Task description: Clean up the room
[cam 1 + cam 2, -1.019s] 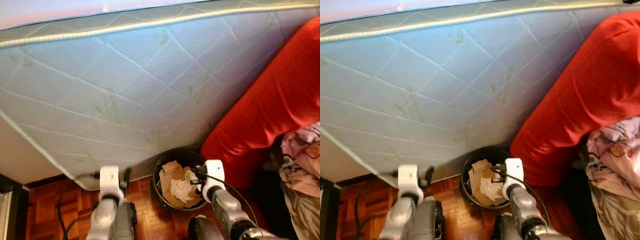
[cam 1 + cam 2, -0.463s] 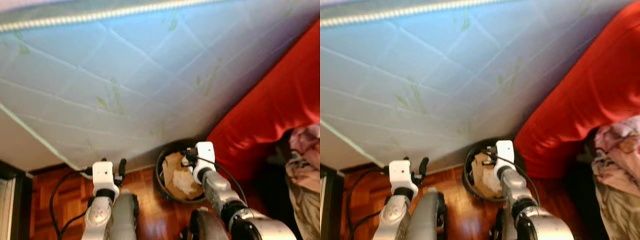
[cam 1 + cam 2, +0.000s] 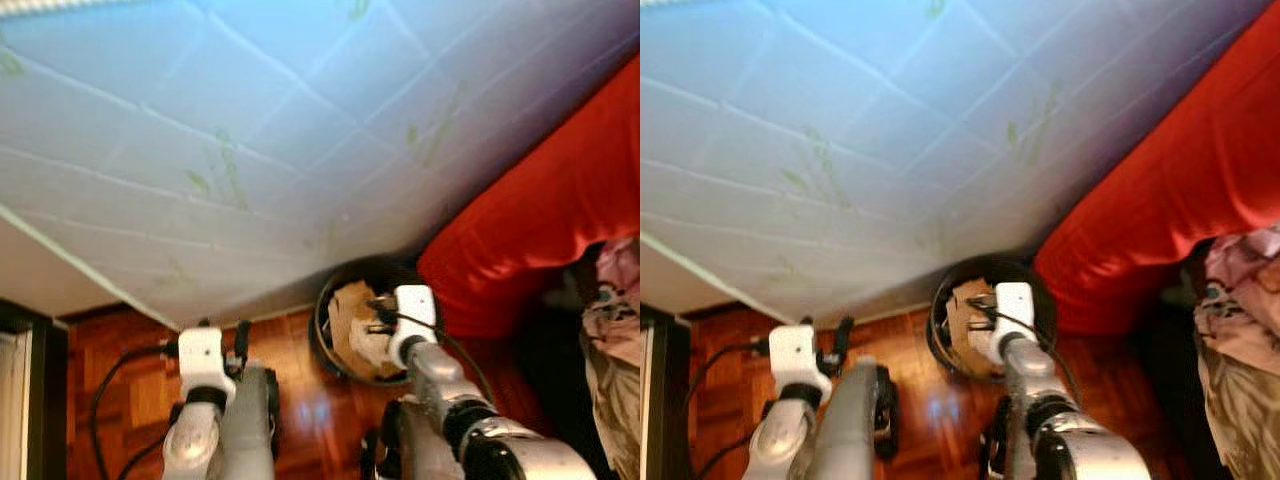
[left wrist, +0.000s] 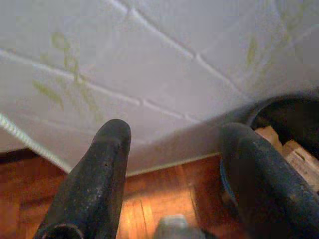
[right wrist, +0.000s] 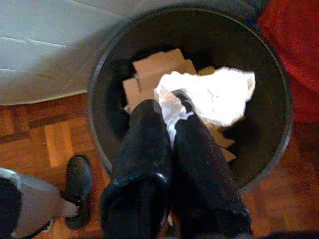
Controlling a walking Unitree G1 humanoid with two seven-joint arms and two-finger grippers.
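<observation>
My right gripper [image 5: 172, 107] pinches crumpled white paper [image 5: 219, 94] over the round black bin [image 5: 271, 74] at five o'clock; my left gripper [image 4: 172, 144] hangs released at seven.

— Where are the arms?
— Both reach forward, low in the frame. The left gripper [image 4: 169, 174] has its fingers spread apart.
— And the right gripper [image 5: 172, 107]?
— Fingers pressed together, pinching white crumpled paper [image 5: 214, 97].

We see our left gripper [image 4: 172, 164] with its two black fingers [image 4: 92, 184] spread apart. Beyond them, at twelve o'clock, stands the quilted white mattress [image 4: 164, 59]. Wood parquet floor [image 4: 149, 199] lies below, and the black bin's rim [image 4: 259, 112] with cardboard [image 4: 286, 149] sits at three o'clock.
</observation>
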